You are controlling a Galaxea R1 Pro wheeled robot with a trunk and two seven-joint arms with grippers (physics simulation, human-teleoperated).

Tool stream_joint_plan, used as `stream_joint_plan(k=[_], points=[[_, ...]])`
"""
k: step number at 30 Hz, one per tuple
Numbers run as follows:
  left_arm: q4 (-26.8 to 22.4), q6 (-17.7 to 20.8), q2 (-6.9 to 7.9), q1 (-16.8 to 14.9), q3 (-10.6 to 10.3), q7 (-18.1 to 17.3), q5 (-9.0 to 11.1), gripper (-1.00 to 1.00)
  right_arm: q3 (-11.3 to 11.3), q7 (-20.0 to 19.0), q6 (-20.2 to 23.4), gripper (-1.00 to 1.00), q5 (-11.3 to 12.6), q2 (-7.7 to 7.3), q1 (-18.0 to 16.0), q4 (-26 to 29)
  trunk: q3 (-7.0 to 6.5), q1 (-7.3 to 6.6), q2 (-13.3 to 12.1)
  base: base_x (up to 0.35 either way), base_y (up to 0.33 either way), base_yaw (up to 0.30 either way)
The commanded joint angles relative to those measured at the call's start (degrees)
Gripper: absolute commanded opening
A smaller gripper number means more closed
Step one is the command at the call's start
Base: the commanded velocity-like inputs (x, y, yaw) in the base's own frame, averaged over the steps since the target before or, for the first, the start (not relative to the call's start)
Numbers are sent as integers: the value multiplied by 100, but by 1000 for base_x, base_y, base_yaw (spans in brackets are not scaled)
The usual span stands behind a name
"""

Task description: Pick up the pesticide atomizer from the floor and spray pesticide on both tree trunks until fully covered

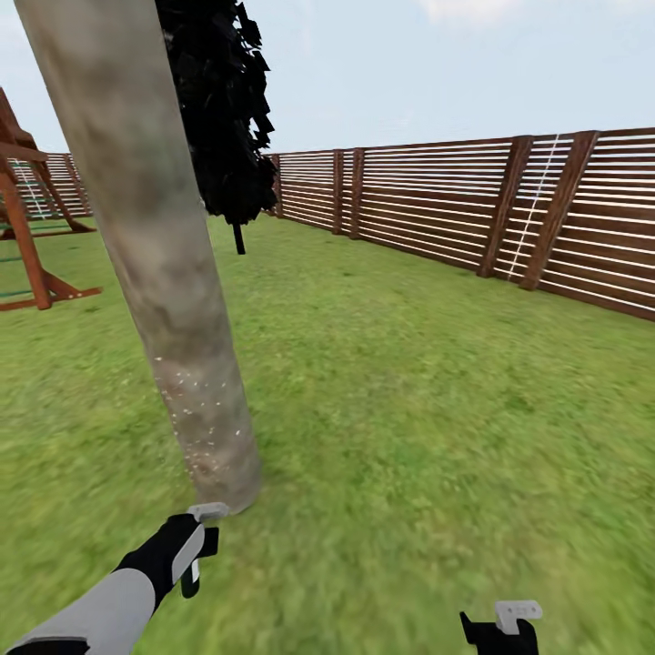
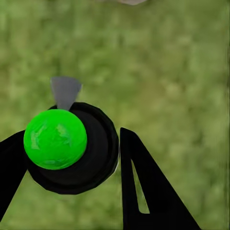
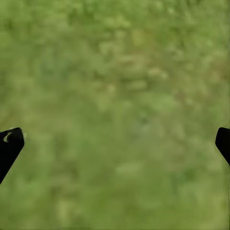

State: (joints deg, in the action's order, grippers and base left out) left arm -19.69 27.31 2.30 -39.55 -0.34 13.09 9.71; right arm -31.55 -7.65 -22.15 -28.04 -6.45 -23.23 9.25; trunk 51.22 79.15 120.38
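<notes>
A thick grey-brown tree trunk [image 1: 155,236] rises close in front of me at the left. White pesticide specks [image 1: 207,409] dot its lower part. My left gripper [image 1: 198,557] hangs just before the trunk's base, shut on the pesticide atomizer [image 2: 55,139], a black round body with a bright green ball on top and a grey nozzle [image 2: 65,91]. Its black fingers [image 2: 143,191] flank the body over the grass floor [image 2: 172,72]. My right gripper [image 1: 500,628] is low at the right, open over bare grass, fingertips [image 3: 9,143] wide apart.
An all-black tree [image 1: 223,109] stands behind the trunk. A brown slat fence [image 1: 455,200] runs along the back and right. A red-brown wooden play frame [image 1: 27,236] stands at the far left. Open lawn [image 1: 409,409] stretches to the right.
</notes>
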Motion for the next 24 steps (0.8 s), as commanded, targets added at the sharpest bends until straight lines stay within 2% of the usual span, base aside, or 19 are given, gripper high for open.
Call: stream_joint_plan(k=[1,7,24], points=[[0,1,-1,0,-1,0,0,-100,0,0,0,100,0,-1,1,-1,0,0,0,128,-254,26],[-3,2,-2,0,-1,0,16,-100,0,0,0,100,0,2,2,-2,0,0,0,55,-266,47],[-3,2,-2,0,-1,0,40,-100,0,0,0,100,0,4,0,-2,0,0,0,0,-270,274]])
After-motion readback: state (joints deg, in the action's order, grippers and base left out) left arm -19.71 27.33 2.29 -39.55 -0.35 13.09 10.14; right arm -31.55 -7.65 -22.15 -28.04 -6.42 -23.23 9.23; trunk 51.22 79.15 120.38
